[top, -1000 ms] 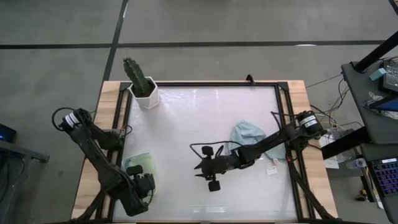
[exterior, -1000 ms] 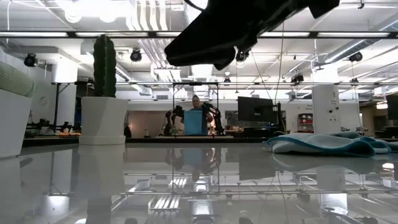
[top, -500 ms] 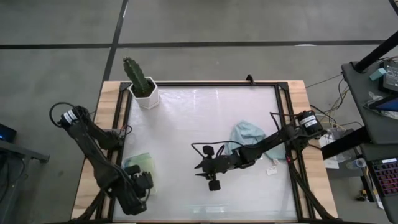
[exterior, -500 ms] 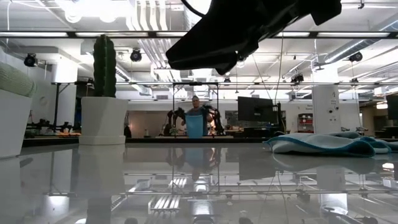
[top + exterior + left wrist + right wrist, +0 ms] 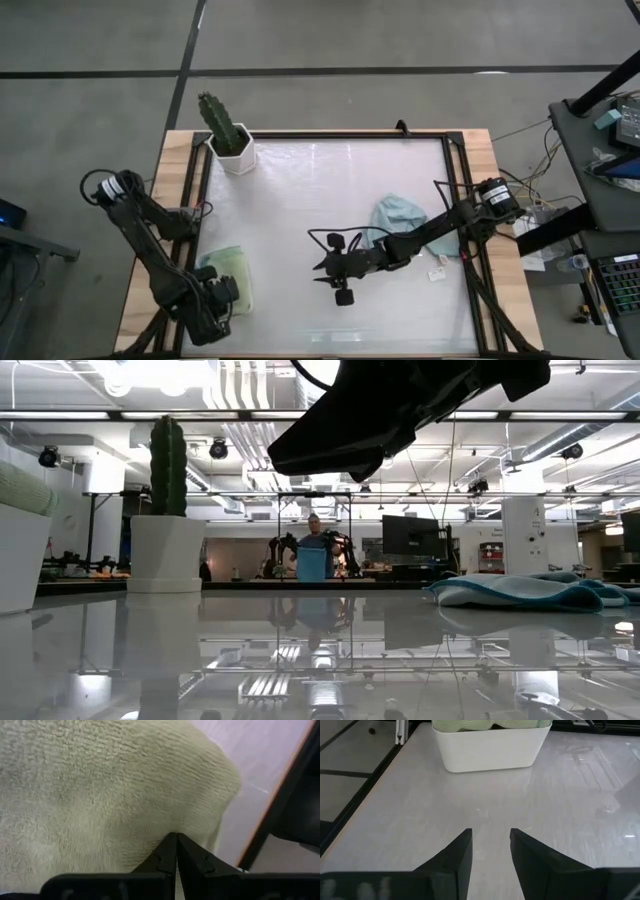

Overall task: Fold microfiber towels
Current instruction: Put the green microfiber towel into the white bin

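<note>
Left pincer (image 5: 175, 851): fingers together, tips pressed against the sage green towel (image 5: 100, 795), which lies in the white tray (image 5: 490, 751) at the bench's (image 5: 300, 190) near-left corner.
Right pincer (image 5: 490, 851): fingers apart, holding nothing, hovering over bare bench near the middle, facing the tray.
Done: one sage green towel sits in the tray, apparently folded.
Left: the pale blue towel (image 5: 398, 215) with teal edging lies in a loose heap right of centre, unfolded.
Other colours: not visible.
Progress: early, by my judgement.
Bystander: cactus pot (image 5: 233, 148) at far-left corner.
</note>
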Motion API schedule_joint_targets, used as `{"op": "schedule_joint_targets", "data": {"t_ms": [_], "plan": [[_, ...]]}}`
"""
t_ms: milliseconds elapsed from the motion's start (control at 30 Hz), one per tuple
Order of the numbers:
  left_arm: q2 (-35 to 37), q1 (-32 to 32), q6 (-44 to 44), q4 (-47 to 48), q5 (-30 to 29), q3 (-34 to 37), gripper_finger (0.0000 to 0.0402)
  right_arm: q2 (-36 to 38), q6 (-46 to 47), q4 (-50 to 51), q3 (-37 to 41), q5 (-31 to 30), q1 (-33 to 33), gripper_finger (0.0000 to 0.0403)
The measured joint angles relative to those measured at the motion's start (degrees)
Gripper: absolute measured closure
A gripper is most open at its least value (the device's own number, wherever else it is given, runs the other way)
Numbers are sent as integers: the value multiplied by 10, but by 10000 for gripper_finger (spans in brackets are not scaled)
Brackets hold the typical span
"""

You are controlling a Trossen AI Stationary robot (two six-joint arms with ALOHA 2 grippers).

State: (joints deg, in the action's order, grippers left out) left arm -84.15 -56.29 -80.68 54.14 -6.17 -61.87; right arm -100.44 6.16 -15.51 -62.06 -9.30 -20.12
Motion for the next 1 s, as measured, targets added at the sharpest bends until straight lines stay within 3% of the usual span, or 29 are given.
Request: {"op": "schedule_joint_targets", "data": {"t_ms": [400,567,633,833,1000], "plan": [[34,4,-13,5,27,-33,402,0,-2,2,0,0,0,280],[57,13,-15,49,20,-38,402,0,-8,2,0,0,0,280],[62,21,-15,92,-11,-38,402,0,-8,1,0,0,0,280],[63,45,-15,197,-174,-18,402,-1,-8,-2,0,-13,0,280],[63,63,-16,187,-197,35,402,-1,-8,-2,0,-14,0,280]]}}
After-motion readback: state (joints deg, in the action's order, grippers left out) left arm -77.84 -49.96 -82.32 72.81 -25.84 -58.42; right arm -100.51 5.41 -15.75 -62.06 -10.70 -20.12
